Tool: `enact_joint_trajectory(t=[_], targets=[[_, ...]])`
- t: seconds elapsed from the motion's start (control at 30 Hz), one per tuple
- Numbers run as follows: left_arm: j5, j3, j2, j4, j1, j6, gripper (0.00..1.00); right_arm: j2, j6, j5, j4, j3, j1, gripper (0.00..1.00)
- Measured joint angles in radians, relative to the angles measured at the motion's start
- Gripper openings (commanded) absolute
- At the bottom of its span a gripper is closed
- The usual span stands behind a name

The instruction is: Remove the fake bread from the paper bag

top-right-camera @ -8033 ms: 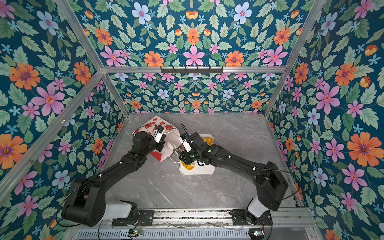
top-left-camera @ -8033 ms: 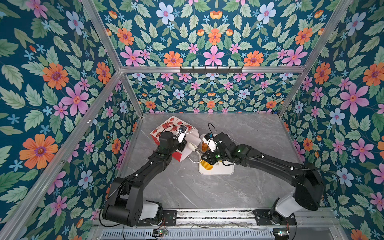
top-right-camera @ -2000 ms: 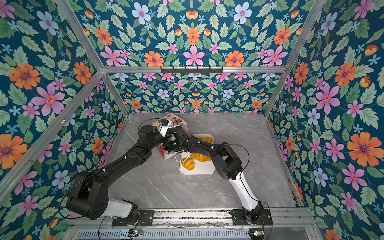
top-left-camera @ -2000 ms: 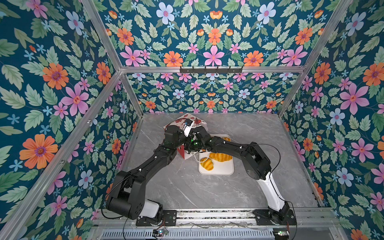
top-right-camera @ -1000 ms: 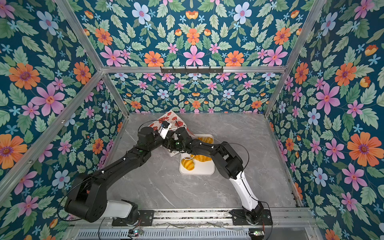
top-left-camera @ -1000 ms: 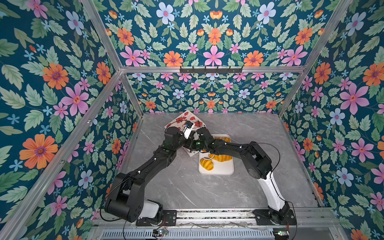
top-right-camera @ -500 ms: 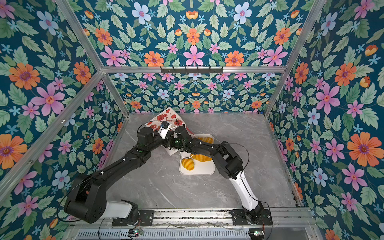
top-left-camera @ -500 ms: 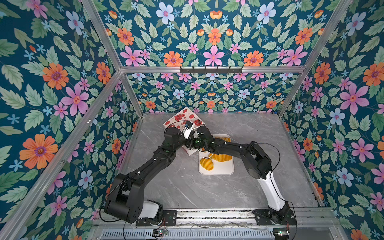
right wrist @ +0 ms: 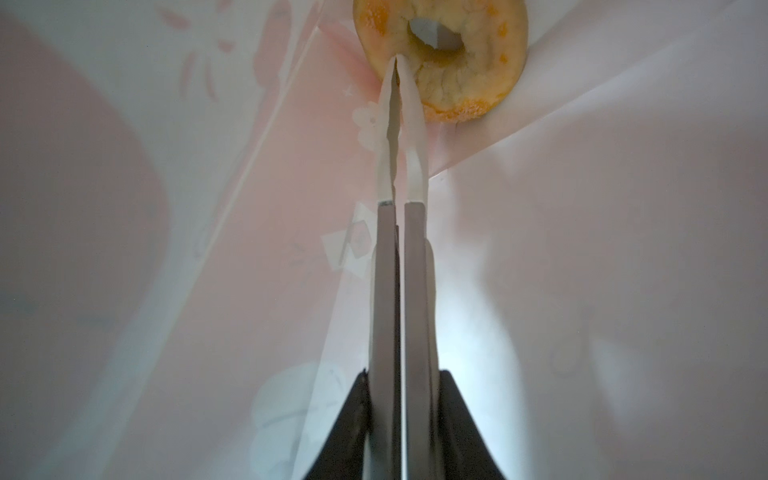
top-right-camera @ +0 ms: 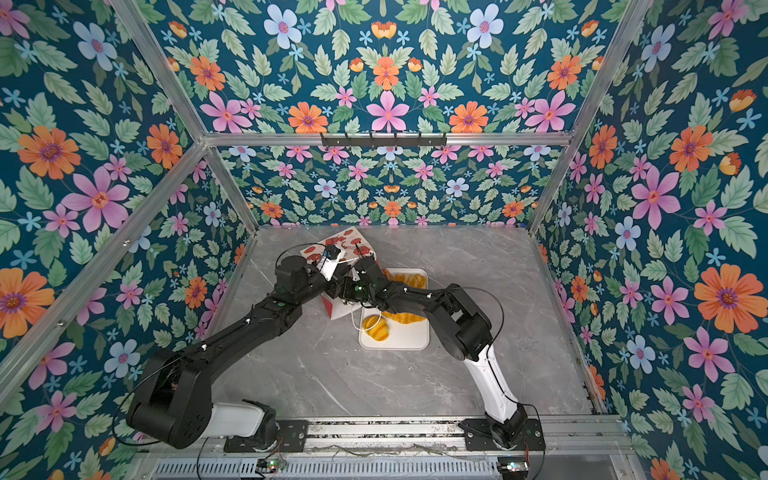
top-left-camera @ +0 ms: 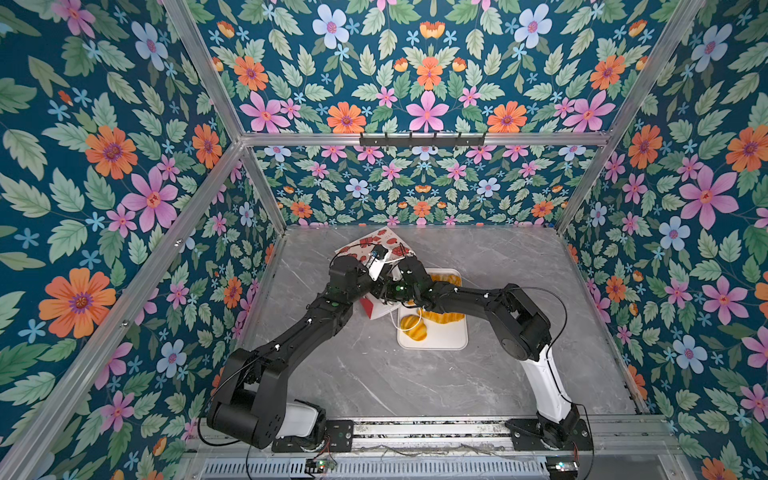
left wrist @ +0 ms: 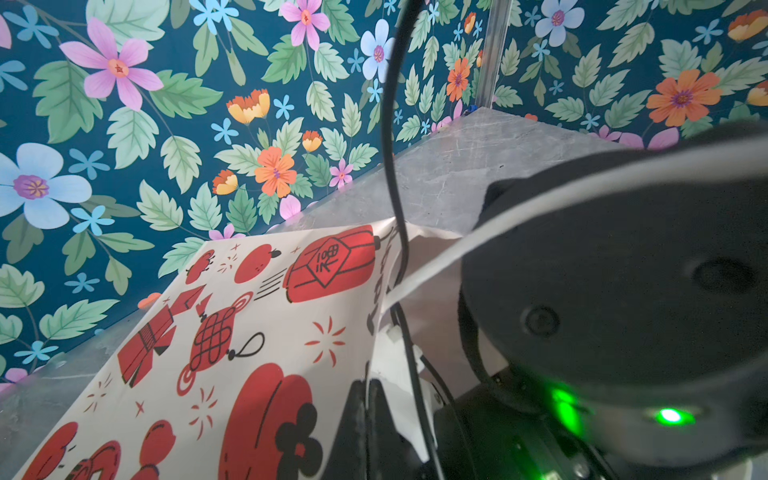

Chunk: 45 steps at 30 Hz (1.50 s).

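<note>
- Red-and-white printed paper bag (top-left-camera: pixel 365 244) lies tipped over on the grey marble-look tabletop (top-left-camera: pixel 374 382), upper centre in both top views. Its mouth is by the upper-left corner of the flat white rectangular tray (top-left-camera: pixel 446 340).
- Left gripper (left wrist: pixel 366 395): jaws closed, pinching the paper edge at the bag's mouth.
- Right gripper (right wrist: pixel 397 68) is inside the bag, white lining all round. Jaws are all but together, tips against the rim of the golden ring doughnut (right wrist: pixel 469 83) at the bag's far end, top centre of the right wrist view. Can't tell if they have any real pinch on it.
- On the tray: glossy orange ridged bun (top-left-camera: pixel 413 329) lower left, long ridged roll (top-left-camera: pixel 446 316) mid, third orange pastry (top-left-camera: pixel 445 277) at the upper edge, partly behind the right arm.
</note>
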Motion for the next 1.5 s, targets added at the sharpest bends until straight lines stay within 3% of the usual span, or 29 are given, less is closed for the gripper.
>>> enact_joint_trajectory(t=[0.27,0.6,0.7,0.93,1.2,1.5], targets=[[0.001,0.005,0.012,0.022,0.000,0.000,0.00,-0.087,-0.011,-0.005,-0.072,-0.072,-0.003,0.00],[0.002,0.014,0.030,0.018,-0.001,0.000,0.00,-0.164,-0.034,-0.011,-0.141,-0.143,-0.003,0.00],[-0.002,0.014,0.030,0.017,-0.001,0.000,0.00,-0.166,-0.037,-0.011,-0.152,-0.141,-0.004,0.16],[-0.040,0.053,0.045,-0.002,0.002,-0.008,0.00,-0.135,-0.045,-0.007,-0.202,-0.061,-0.006,0.35],[-0.113,0.120,0.080,-0.015,-0.014,-0.029,0.00,-0.017,-0.055,0.003,-0.290,0.139,-0.018,0.40],[-0.272,0.183,0.087,-0.099,-0.106,0.065,0.00,0.099,-0.076,-0.181,-0.408,0.346,-0.039,0.39]])
